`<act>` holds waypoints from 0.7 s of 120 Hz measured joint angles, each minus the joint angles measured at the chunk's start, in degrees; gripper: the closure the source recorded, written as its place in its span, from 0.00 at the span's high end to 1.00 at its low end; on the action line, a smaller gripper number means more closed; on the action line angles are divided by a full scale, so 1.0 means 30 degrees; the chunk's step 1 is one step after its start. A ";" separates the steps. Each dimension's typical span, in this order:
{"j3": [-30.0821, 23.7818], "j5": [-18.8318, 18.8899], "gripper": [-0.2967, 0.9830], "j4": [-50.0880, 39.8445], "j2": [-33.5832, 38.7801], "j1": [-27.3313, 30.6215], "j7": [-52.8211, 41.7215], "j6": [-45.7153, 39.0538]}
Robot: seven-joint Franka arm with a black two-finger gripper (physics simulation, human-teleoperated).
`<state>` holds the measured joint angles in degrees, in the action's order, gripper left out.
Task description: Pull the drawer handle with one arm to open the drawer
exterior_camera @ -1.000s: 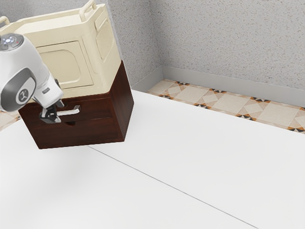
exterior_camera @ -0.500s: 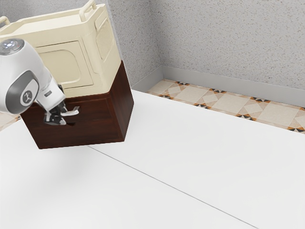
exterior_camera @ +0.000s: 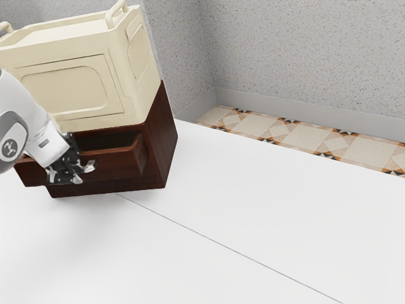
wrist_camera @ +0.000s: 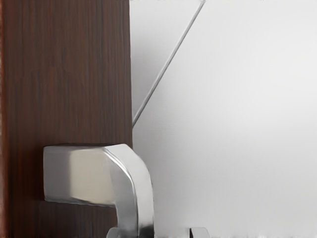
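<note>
At the drawer front, silver handle lies between the fingers of the gripper, nearer the drawer-side finger, with a gap to the outer one; gripper parted, not clamped. Handle bar runs along the front. Drawer partly out of cabinet. Judgement: further pull goes straight outward, square to bar; slip possible.

Dark reddish-brown drawer, silvery handle, cream crate, orange-black-beige patterned floor.
</note>
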<state>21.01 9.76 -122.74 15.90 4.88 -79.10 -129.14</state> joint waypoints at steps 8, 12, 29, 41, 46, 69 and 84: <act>0.0001 0.0002 0.30 -0.0401 0.0450 0.0008 -0.0092 0.0001; 0.0001 0.0002 0.29 -0.0667 0.0745 -0.0002 -0.0133 -0.0003; -0.0019 0.0000 0.30 -0.1638 0.1764 -0.0027 -0.0283 0.0008; -0.0129 -0.0001 0.29 -0.2312 0.2600 -0.0038 -0.0369 0.0017; -0.0154 0.0000 0.28 -0.2667 0.3126 -0.0013 -0.0401 0.0018; -0.0446 0.0006 0.28 -0.3708 0.4512 0.0078 -0.0537 0.0034; -0.0683 -0.0002 0.28 -0.4473 0.5281 0.0144 -0.0608 0.0043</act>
<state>18.96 9.76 -136.16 31.74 5.31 -80.92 -129.01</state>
